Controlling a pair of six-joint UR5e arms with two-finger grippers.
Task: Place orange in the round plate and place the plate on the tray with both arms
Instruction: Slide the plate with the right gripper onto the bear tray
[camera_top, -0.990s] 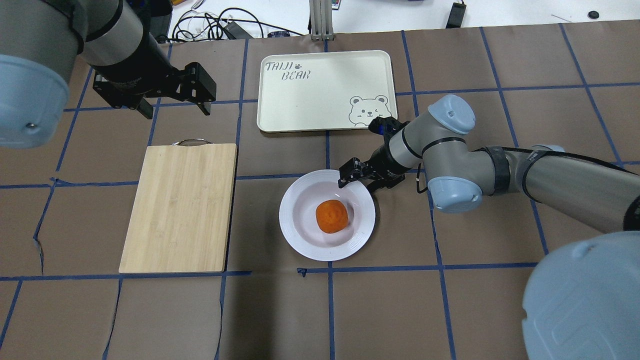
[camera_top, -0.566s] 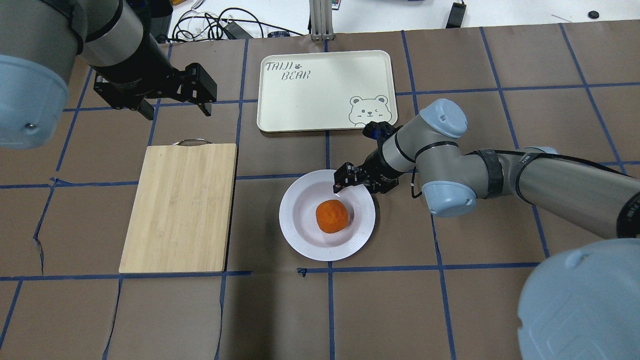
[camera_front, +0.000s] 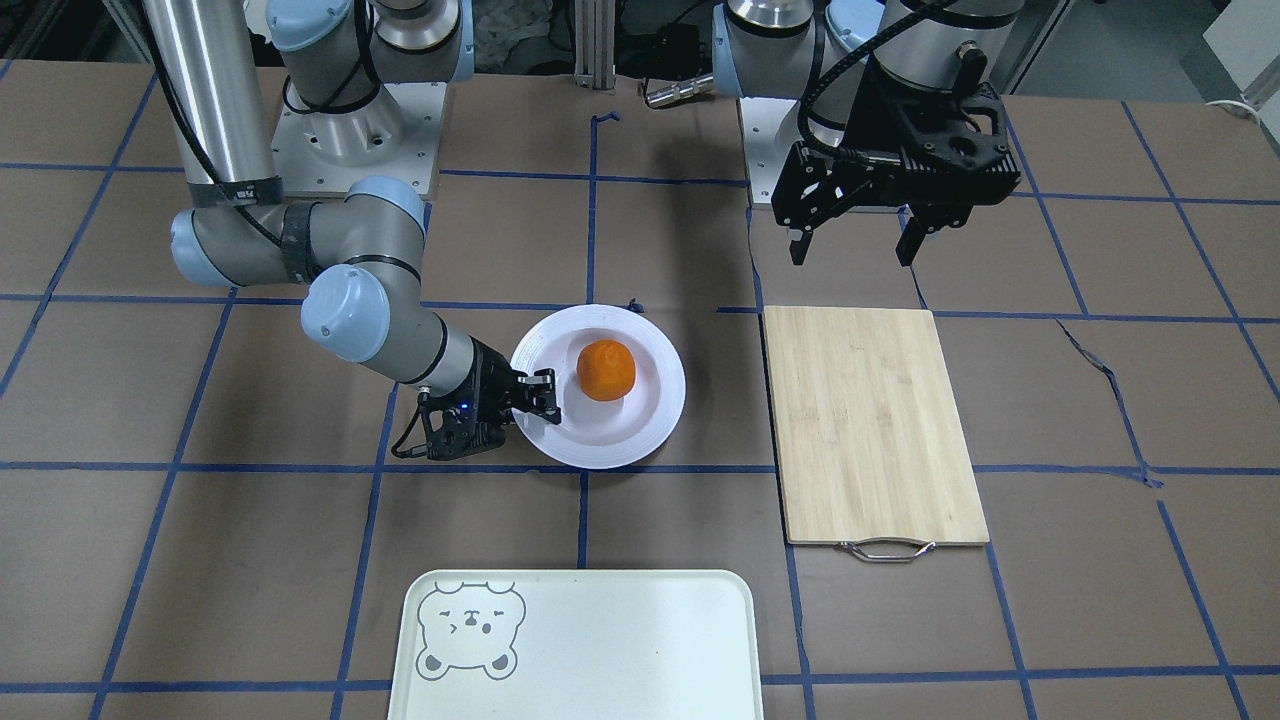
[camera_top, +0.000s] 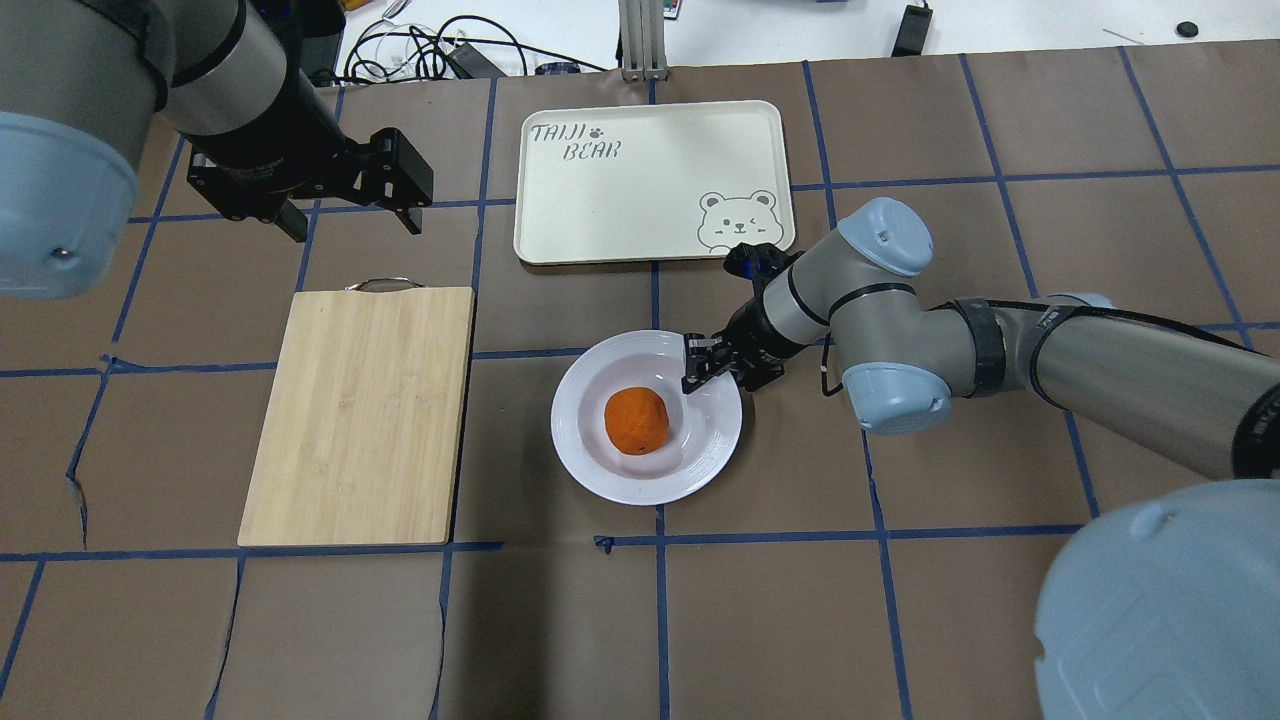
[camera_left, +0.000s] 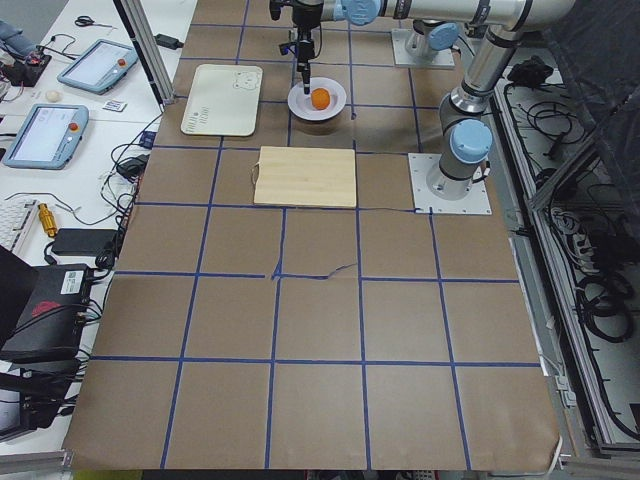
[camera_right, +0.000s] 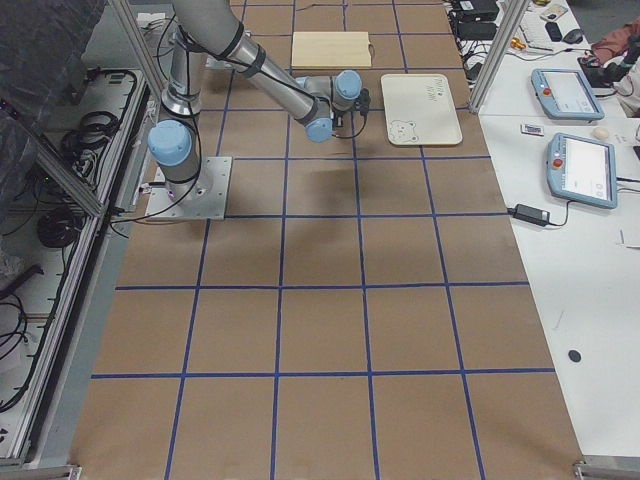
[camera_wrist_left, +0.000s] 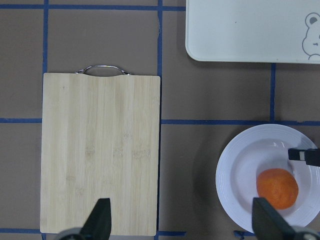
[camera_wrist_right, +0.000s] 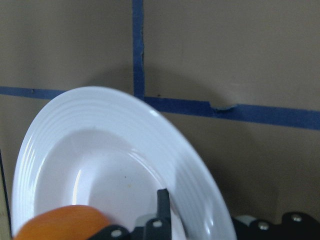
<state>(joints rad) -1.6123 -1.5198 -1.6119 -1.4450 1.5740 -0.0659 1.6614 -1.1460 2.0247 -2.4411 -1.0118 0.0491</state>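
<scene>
Seen from overhead, with 12 o'clock pointing away from the robot, the right hand (camera_top: 700, 368) is closed on the rim of the glossy white round plate (camera_top: 585, 452) at about 2 o'clock. The wrist view shows one black finger (camera_wrist_right: 163, 207) pressed on top of the ribbed rim; the other finger is hidden below the plate. The small dimpled bright-orange fruit (camera_top: 636, 421) sits in the plate's shallow sunken centre, close to that finger but apart from it. I cannot tell whether the plate is clear of the brown paper-covered table (camera_top: 900, 620) or resting on it.

The pale cream rectangular tray with the grey bear drawing (camera_top: 640, 190) lies at 12 o'clock from the plate, well apart from it, with the bear corner nearest the right arm's wrist. The bamboo cutting board with a metal handle (camera_top: 360, 415) lies at 9 o'clock from the plate, just beside it, with its handle pointing to 12 o'clock.

The left hand (camera_top: 352, 225) hangs above the table at 12 o'clock from the board's handle, its two fingers spread wide and holding nothing.
</scene>
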